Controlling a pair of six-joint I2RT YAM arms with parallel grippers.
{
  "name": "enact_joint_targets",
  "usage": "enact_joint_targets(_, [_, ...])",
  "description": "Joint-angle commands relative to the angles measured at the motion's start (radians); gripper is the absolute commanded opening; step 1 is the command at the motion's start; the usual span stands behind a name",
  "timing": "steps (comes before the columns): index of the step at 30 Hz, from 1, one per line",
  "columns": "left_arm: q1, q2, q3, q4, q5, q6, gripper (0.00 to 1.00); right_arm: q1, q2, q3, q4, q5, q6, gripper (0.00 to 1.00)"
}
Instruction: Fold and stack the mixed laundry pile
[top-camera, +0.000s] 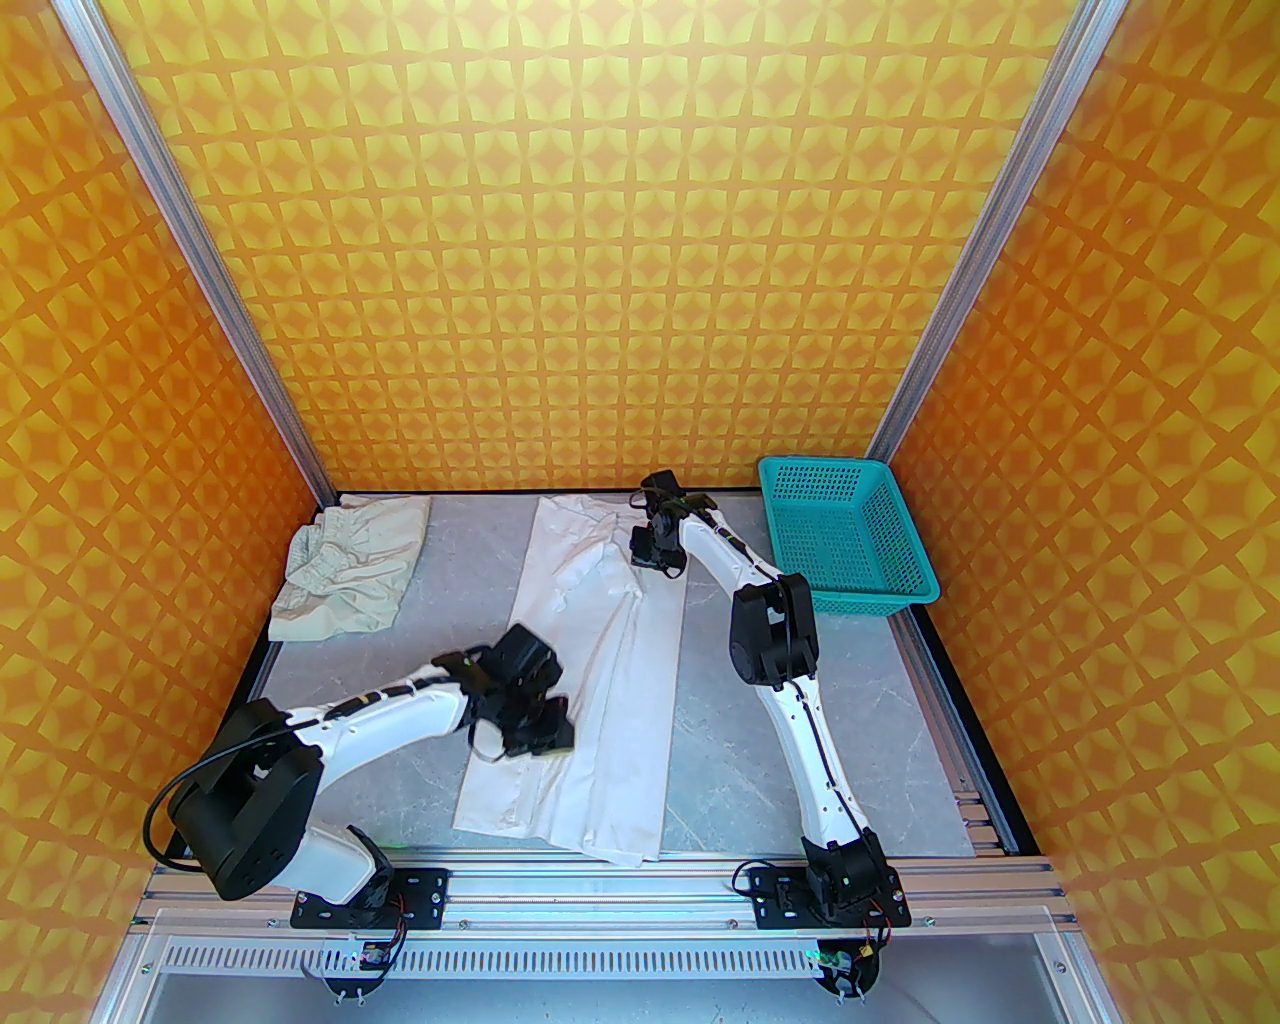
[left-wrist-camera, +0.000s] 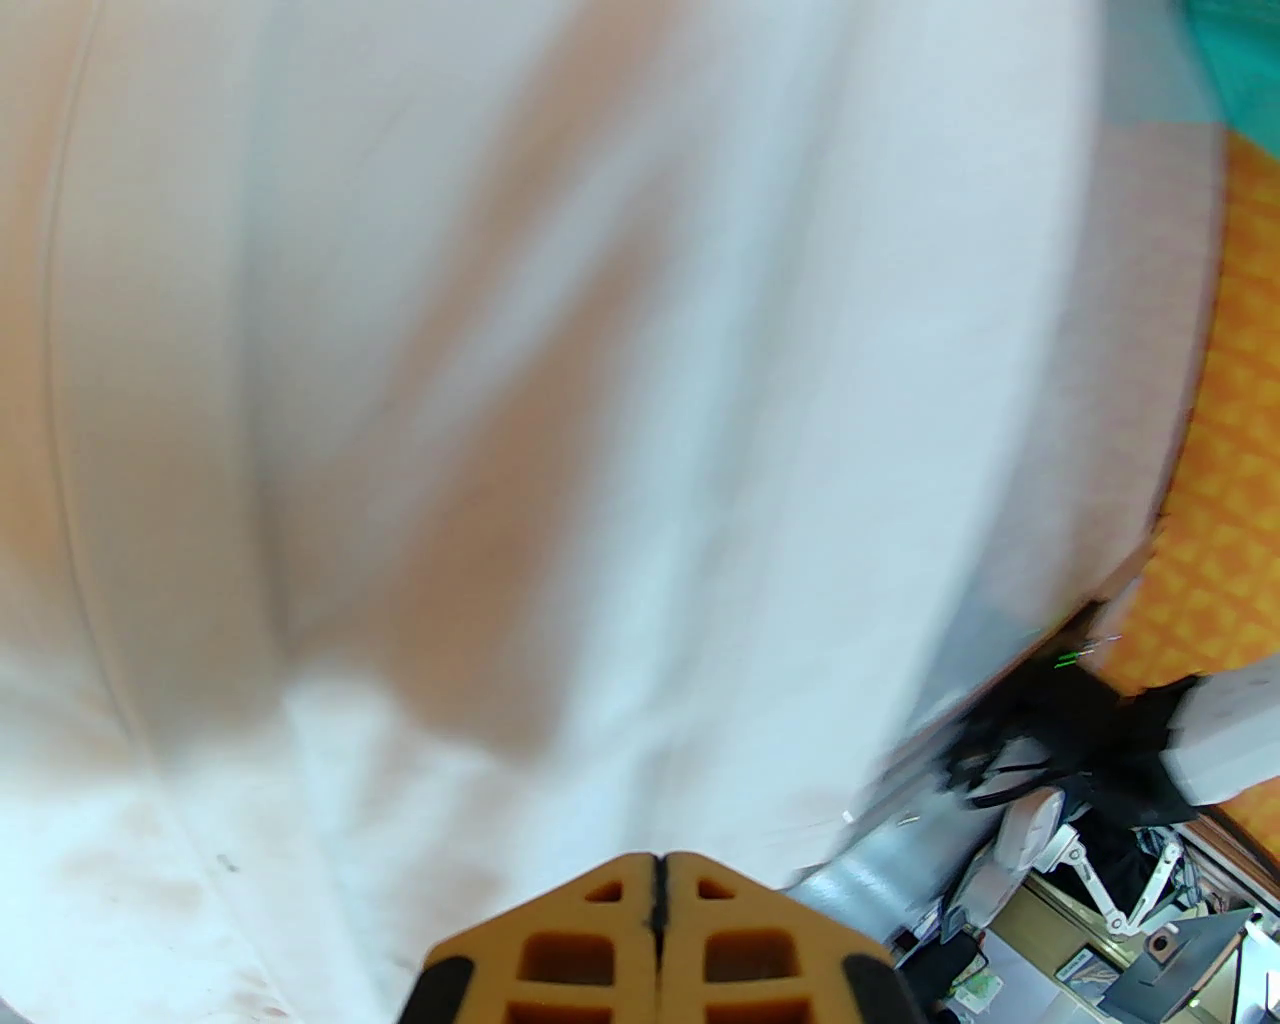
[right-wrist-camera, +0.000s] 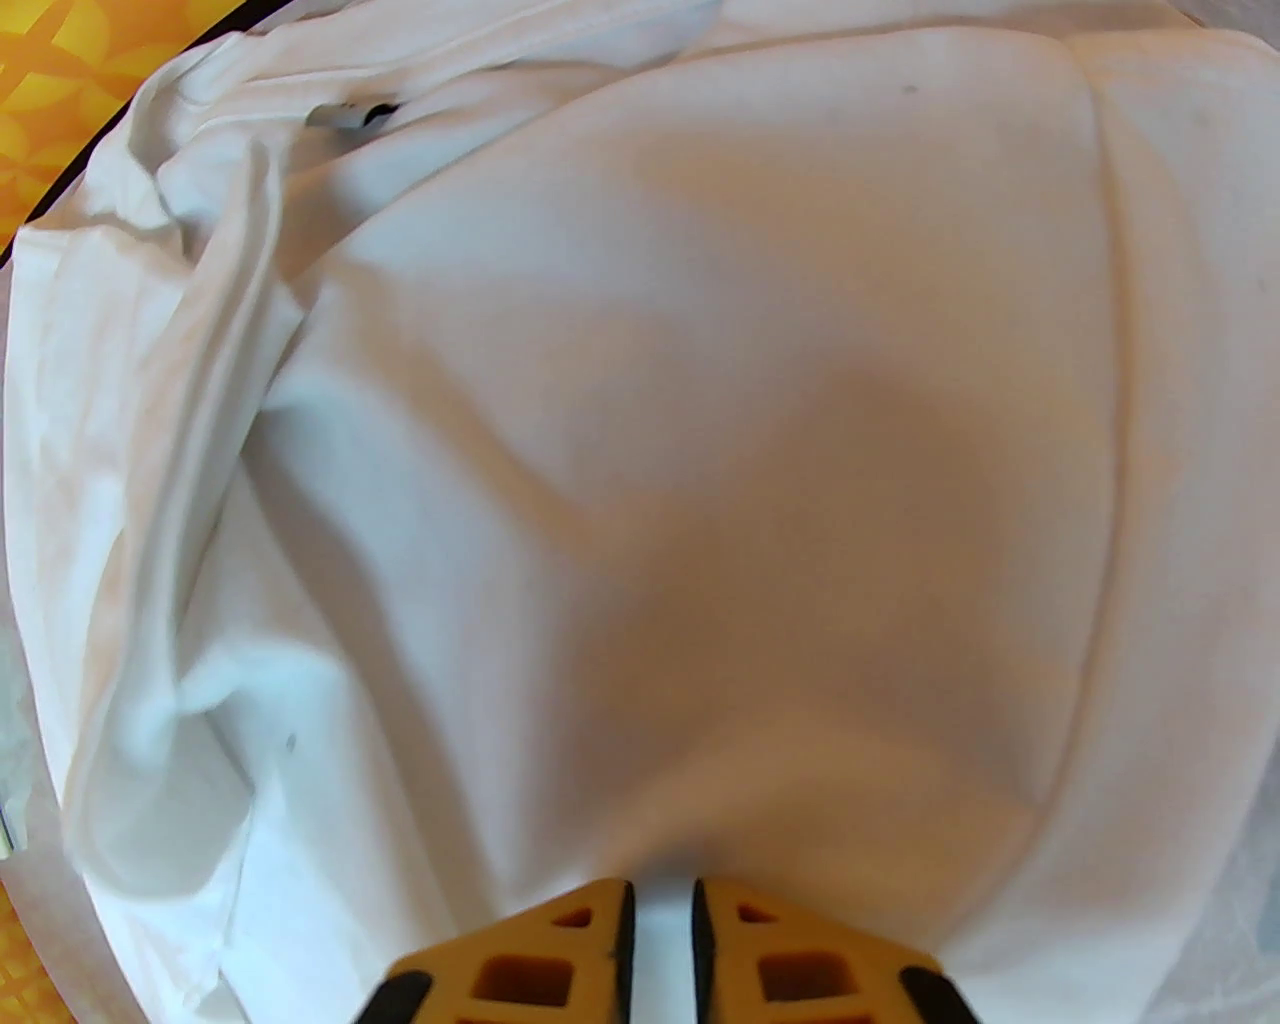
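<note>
The white pair of trousers lies as a long narrow strip down the middle of the table. The beige-cream piece (top-camera: 350, 572) with its gathered band lies bunched at the far left corner. My left gripper (top-camera: 545, 735) rests over the trousers' left edge near their lower half. In the left wrist view it (left-wrist-camera: 658, 872) is shut, tips against blurred white cloth (left-wrist-camera: 600, 400), and no pinched fold shows. My right gripper (top-camera: 648, 550) sits on the trousers' far end. Its jaws (right-wrist-camera: 660, 895) stand a narrow way apart with white cloth (right-wrist-camera: 700, 450) between them.
A teal mesh basket (top-camera: 845, 535) stands at the far right corner, close to the right arm's elbow (top-camera: 770, 630). Orange patterned walls close in the table on three sides. Bare grey tabletop (top-camera: 800, 750) lies between the trousers and the right arm.
</note>
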Motion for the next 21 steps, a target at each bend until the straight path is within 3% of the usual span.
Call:
enact_joint_targets(1, [0.100, 0.015, 0.112, -0.088, -0.020, 0.139, 0.00, -0.001, -0.138, -0.059, -0.015, -0.033, -0.013, 0.19])
enact_joint_targets(5, [0.217, 0.090, 0.186, -0.123, -0.024, 0.279, 0.00, 0.009, -0.337, -0.331, 0.087, -0.037, 0.006, 0.19])
enact_joint_targets(11, [0.228, 0.222, 0.207, -0.131, -0.056, 0.387, 0.00, 0.012, -0.503, -0.672, 0.199, -0.017, 0.023, 0.13])
enact_joint_targets(16, [0.218, 0.241, 0.131, -0.068, -0.057, 0.363, 0.00, 0.010, -0.487, -0.778, 0.247, -0.031, 0.036, 0.06])
enact_joint_targets(21, [0.175, 0.254, 0.061, 0.012, -0.041, 0.292, 0.00, 0.010, -0.415, -0.764, 0.262, -0.013, 0.046, 0.05])
